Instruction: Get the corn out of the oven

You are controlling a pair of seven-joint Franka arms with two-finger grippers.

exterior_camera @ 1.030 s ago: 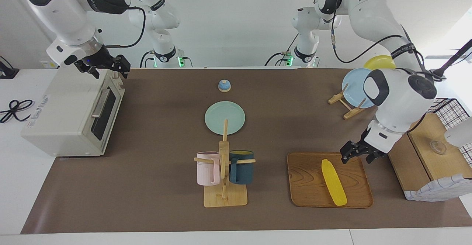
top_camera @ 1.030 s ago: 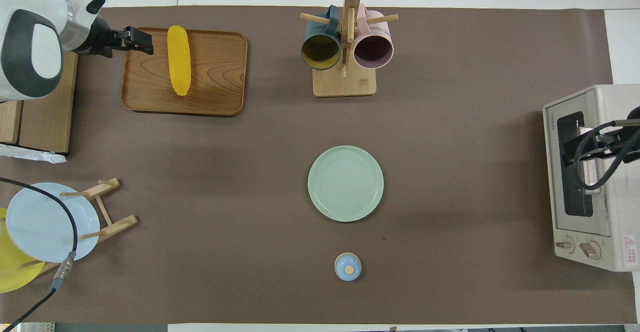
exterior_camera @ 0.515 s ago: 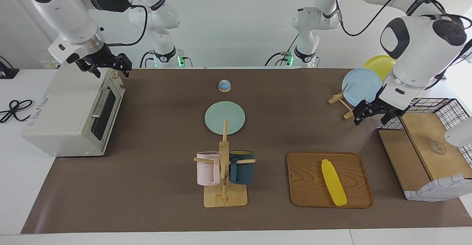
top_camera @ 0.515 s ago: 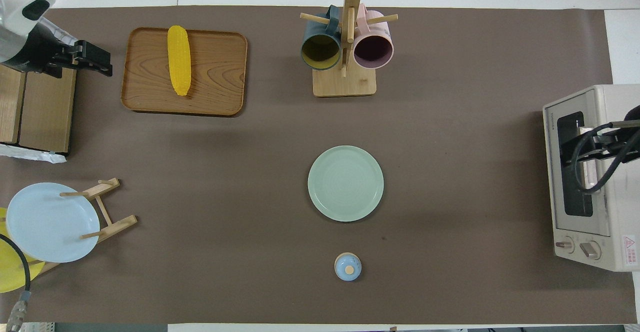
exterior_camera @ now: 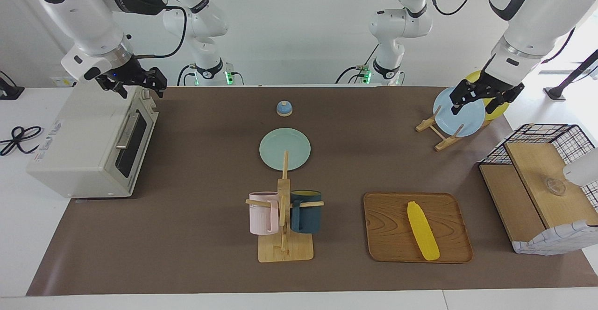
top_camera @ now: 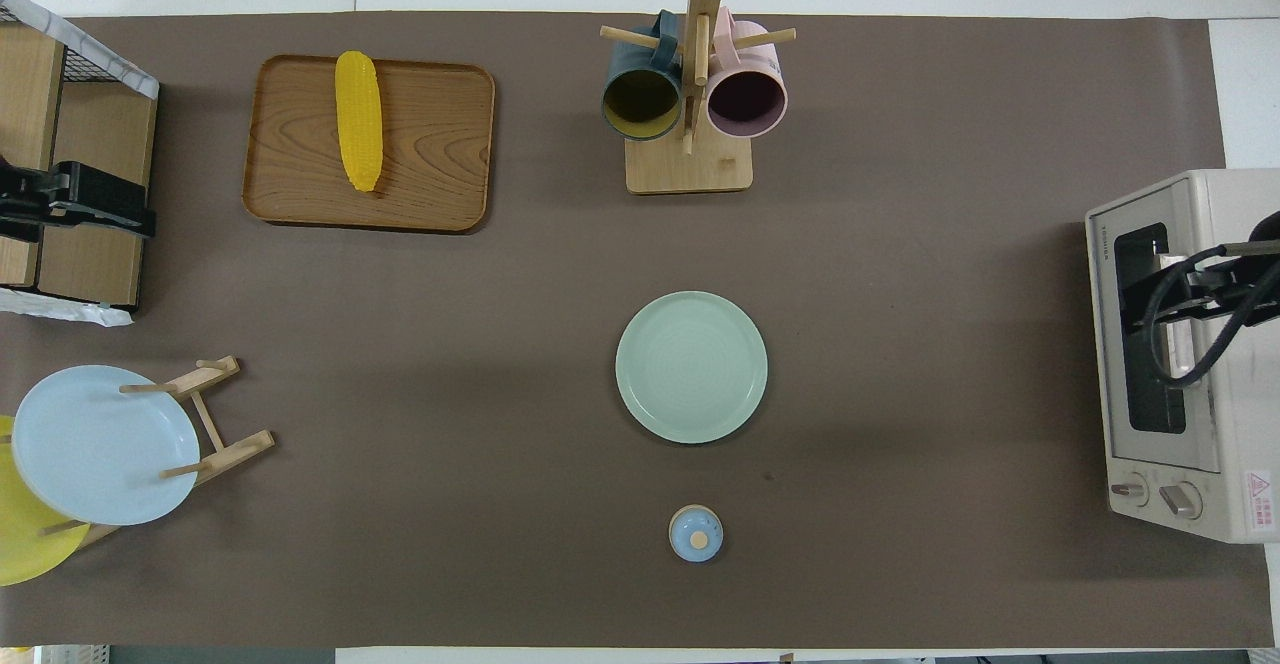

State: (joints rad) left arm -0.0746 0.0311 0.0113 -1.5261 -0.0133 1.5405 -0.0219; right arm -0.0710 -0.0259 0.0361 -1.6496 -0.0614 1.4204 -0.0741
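Note:
The corn point(exterior_camera: 423, 230) lies on a wooden tray point(exterior_camera: 392, 249) toward the left arm's end of the table; it also shows in the overhead view point(top_camera: 358, 119). The cream-white oven point(exterior_camera: 79, 146) stands at the right arm's end with its door shut; it also shows in the overhead view point(top_camera: 1235, 374). My left gripper point(exterior_camera: 473, 106) is open and empty, raised near the basket shelf. It shows in the overhead view point(top_camera: 130, 212) too. My right gripper point(exterior_camera: 140, 90) is open and empty, just over the oven's top front edge, also in the overhead view point(top_camera: 1165, 289).
A mug tree point(exterior_camera: 284, 235) with a pink and a dark blue mug stands mid-table. A green plate point(exterior_camera: 285, 149) and a small blue lidded pot point(exterior_camera: 284, 108) lie nearer the robots. A wire-and-wood basket shelf point(exterior_camera: 544, 184) stands beside the tray.
My left gripper has risen from beside the corn on the tray and swung toward the robots, to near the basket shelf. The corn stayed on the tray. The right gripper has barely moved.

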